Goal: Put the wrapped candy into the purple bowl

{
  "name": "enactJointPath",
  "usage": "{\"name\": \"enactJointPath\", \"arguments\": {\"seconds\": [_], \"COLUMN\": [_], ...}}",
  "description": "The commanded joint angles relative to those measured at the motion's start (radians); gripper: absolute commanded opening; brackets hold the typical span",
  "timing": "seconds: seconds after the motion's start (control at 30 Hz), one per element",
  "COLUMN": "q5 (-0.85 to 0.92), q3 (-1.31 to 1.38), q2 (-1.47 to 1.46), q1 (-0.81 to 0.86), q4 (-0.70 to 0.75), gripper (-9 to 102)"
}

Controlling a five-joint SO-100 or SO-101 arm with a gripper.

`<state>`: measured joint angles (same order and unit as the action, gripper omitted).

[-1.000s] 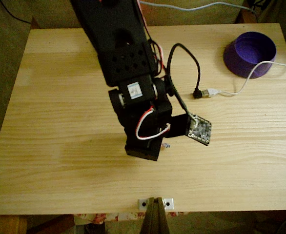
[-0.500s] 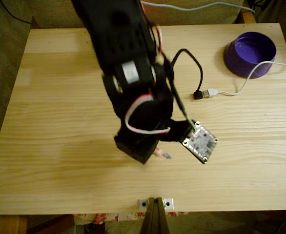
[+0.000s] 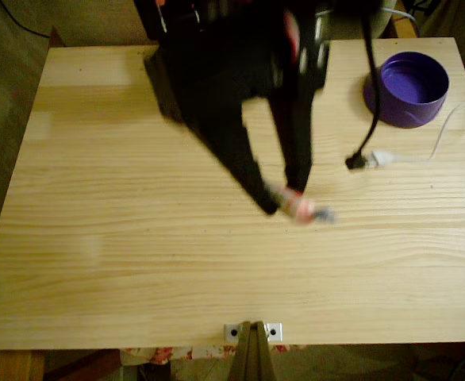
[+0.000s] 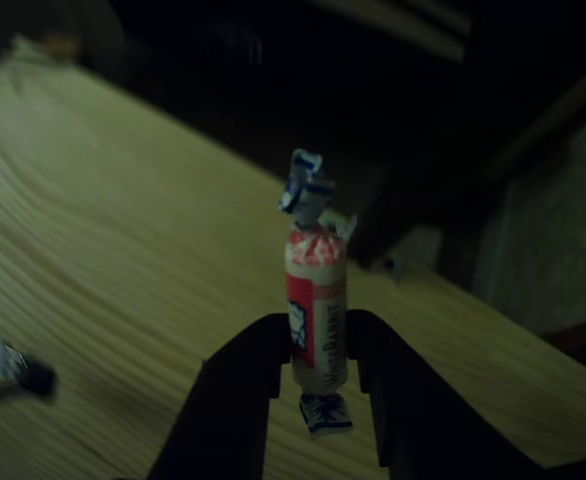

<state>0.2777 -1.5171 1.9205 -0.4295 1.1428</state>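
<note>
The wrapped candy stands upright between the two black fingers of the gripper, which is closed tightly on its lower part. In the other view its middle is red and pale, one twisted blue and white end points up and the other end hangs below the fingers. In the fixed view the wrapped candy is a blurred pinkish spot with a bluish tail, held at the tips of the gripper over the wooden table.

The purple bowl sits on the table near its far right corner, well apart from the candy, up and to the right of it in the fixed view. I cannot see anything inside it.

Between the candy and the bowl, a black plug hangs from a black cable and joins a white connector with a thin white cable. The black arm is blurred and reaches from the far edge of the table down to the candy.
</note>
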Motion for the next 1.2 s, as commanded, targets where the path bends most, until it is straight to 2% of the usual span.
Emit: {"name": "enactJointPath", "arguments": {"seconds": [0.0,0.2,0.47,0.63,0.87,1.17], "q5": [-0.084,-0.170,-0.156,-0.181,-0.192,-0.092], "q3": [0.135,0.238,0.077,-0.135,-0.364,-0.416], "q2": [0.169,0.281,0.454,0.526,0.477,0.244], "q1": [-0.054,-0.253,-0.503,-0.661,-0.876,-0.937], "q4": [0.017,0.094,0.115,0.055,-0.098,-0.233], "gripper": [0,0,0,0,0,0]}}
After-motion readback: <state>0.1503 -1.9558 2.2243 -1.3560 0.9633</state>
